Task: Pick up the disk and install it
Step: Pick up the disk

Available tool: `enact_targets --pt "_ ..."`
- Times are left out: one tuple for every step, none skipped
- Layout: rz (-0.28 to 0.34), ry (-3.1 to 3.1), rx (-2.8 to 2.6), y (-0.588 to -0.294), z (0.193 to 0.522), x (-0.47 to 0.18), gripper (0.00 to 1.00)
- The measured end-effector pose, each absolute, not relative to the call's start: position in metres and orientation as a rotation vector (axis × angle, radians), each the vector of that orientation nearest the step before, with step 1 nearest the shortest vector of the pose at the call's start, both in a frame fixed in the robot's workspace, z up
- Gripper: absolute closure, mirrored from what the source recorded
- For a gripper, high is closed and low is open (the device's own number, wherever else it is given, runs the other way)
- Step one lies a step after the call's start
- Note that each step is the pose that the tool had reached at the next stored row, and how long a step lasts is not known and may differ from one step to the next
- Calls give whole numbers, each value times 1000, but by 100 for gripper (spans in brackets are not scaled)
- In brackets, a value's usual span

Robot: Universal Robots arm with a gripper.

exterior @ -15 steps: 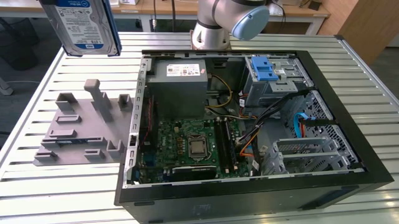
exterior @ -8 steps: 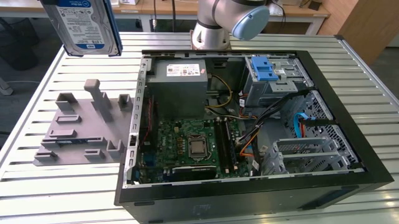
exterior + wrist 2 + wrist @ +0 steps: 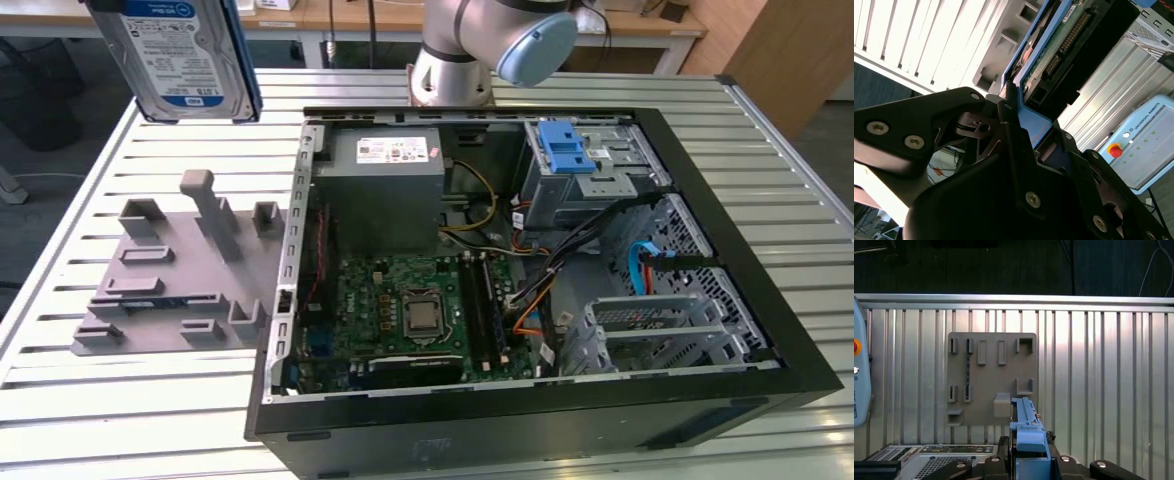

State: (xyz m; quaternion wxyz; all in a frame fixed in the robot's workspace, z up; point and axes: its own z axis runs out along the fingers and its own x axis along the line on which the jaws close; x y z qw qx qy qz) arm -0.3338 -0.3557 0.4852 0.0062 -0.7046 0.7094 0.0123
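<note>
The disk [image 3: 180,60], silver with a white-and-blue label and a blue bracket, hangs upright high over the table's far corner at the exterior view's left, above the grey holder plate [image 3: 174,270]. In the first wrist view my gripper [image 3: 1028,452] is shut on the disk's blue bracket [image 3: 1026,427], seen edge-on over the holder plate [image 3: 991,377]. In the second wrist view the black fingers [image 3: 1004,112] clamp the blue bracket [image 3: 1031,125], and the disk's green circuit board [image 3: 1059,47] faces the camera.
The open computer case [image 3: 747,330] lies on the slatted table [image 3: 120,400], with a grey power-supply box [image 3: 387,175], a motherboard [image 3: 414,310] and a silver cage with a blue latch [image 3: 577,158]. The arm's base [image 3: 461,60] stands behind the case. A teach pendant [image 3: 1149,145] lies near the table.
</note>
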Motion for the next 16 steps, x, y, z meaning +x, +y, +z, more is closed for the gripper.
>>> enact_targets --pt "39 2220 -2205 -356 485 -334 64" --pt "39 2220 -2205 -356 485 -333 64" --pt "39 2220 -2205 -356 485 -332 64" --pt "39 2220 -2205 -356 485 -332 64" --pt "39 2220 -2205 -356 485 -331 64" --pt "39 2220 -2205 -356 485 -330 64" --pt "39 2220 -2205 -356 485 -330 64" --pt "39 2220 -2205 -356 485 -329 64" --pt "39 2220 -2205 -356 485 -329 64" --pt "39 2220 -2205 -356 485 -328 64" --pt "39 2220 -2205 -356 485 -327 64" --pt "39 2220 -2205 -356 485 -327 64" --pt "39 2220 -2205 -356 485 -326 64" --pt "39 2220 -2205 -356 485 -326 64" --pt "39 2220 -2205 -356 485 -325 64" --pt "39 2220 -2205 -357 485 -325 64"
